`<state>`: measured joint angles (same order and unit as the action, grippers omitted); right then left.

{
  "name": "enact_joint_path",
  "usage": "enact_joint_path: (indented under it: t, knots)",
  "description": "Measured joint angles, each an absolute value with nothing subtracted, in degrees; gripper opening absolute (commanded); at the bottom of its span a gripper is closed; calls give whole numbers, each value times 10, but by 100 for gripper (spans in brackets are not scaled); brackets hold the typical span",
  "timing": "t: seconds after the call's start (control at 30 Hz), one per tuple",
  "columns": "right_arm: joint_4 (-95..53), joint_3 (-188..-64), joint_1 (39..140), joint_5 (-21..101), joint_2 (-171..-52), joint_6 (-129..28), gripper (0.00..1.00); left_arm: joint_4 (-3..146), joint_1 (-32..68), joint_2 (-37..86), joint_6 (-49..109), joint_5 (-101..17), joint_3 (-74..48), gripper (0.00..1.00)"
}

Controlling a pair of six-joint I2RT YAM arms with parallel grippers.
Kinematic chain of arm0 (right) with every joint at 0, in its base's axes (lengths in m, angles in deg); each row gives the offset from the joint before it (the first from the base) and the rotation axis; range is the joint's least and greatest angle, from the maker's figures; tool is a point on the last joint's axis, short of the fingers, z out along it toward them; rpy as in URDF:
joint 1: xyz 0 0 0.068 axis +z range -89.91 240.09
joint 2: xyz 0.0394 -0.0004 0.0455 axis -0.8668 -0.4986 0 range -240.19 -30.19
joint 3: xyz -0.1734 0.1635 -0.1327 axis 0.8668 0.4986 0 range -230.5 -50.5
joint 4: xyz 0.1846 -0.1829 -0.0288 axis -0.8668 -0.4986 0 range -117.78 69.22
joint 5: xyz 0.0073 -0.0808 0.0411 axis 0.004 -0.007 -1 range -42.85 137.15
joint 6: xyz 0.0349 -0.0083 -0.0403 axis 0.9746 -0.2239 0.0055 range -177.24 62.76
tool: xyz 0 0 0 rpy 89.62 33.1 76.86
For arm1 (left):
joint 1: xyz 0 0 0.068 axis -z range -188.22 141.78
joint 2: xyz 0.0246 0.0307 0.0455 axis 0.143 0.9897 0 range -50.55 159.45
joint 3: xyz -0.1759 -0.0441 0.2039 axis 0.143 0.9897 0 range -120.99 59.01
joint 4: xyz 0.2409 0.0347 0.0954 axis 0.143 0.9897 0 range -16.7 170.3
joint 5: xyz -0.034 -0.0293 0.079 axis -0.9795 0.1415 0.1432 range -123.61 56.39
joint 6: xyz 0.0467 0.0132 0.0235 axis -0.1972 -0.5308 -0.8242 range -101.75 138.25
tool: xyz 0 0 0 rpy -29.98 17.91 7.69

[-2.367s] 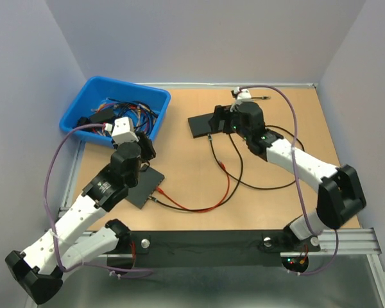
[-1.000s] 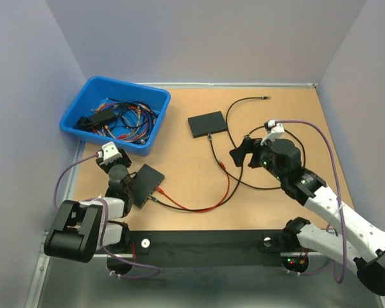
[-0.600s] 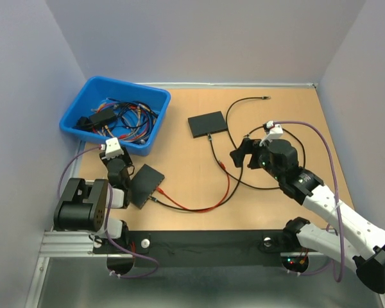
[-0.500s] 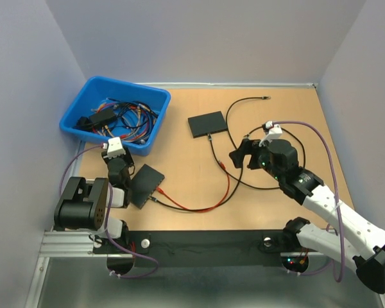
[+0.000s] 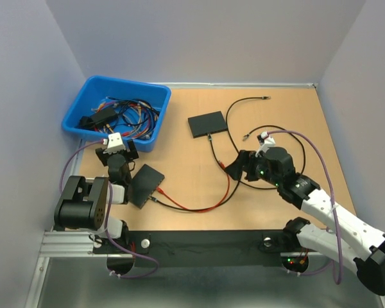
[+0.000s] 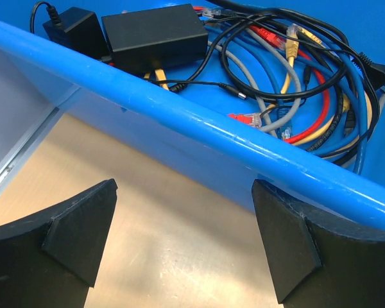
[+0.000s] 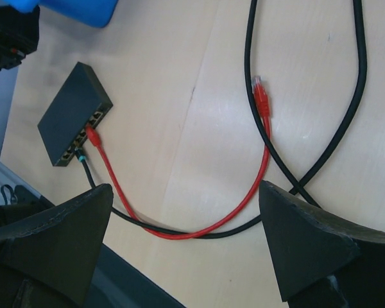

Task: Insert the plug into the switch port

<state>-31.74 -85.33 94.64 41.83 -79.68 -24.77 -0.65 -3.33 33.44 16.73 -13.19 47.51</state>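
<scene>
A small black switch (image 5: 146, 185) lies at the near left, with a red cable (image 5: 199, 206) and a black cable plugged into its front ports. It also shows in the right wrist view (image 7: 74, 115). The red cable's free plug (image 7: 262, 96) lies loose on the table, beside my right gripper (image 5: 236, 168) in the top view. My right gripper (image 7: 186, 256) is open and empty, hovering above the red cable's loop. My left gripper (image 5: 115, 153) is open and empty, left of the switch and facing the blue bin (image 6: 212, 125).
The blue bin (image 5: 115, 112) at the back left holds several tangled cables and a black box. A second flat black box (image 5: 206, 123) lies mid-table with a black cable (image 5: 269, 186) looping to the right. A black rail (image 5: 205, 247) runs along the near edge.
My right gripper has come nearer and lower, toward the red cable's free end. My left arm folded back from the switch earlier and now barely moves.
</scene>
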Motion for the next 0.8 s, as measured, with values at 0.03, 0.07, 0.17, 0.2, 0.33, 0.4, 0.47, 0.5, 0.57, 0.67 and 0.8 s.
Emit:
enact_joint_path:
  t: [0.03,0.07,0.17,0.2,0.33,0.4,0.47,0.5,0.57,0.67,0.8]
  knots:
    - [-319,-844,946,414,-793,-243,100,-6,-33,334,167,-132,475,99]
    - [-320,-840,946,411,-792,-241,100,-6,-33,334,167,-132,475,99]
    - [-319,-828,946,401,-788,-234,100,-6,-33,334,166,-133,475,99]
    - [-319,-825,946,398,-787,-232,100,-6,-33,334,166,-133,475,99]
    - [-320,-822,946,391,-785,-223,100,-6,-33,334,166,-133,475,99]
    - [-320,-821,946,390,-781,-221,100,-6,-33,334,166,-133,475,99]
    - [-319,-820,946,390,-775,-218,100,-6,-33,334,166,-133,475,99]
    - [-318,-818,946,390,-771,-216,100,-6,-33,334,166,-133,475,99]
    - [-319,-814,946,390,-770,-215,100,-6,-33,334,166,-133,475,99]
    - [-319,-807,946,390,-771,-214,100,-6,-33,334,166,-133,475,99]
    - [-319,-805,946,390,-772,-214,100,-6,-33,334,166,-133,475,99]
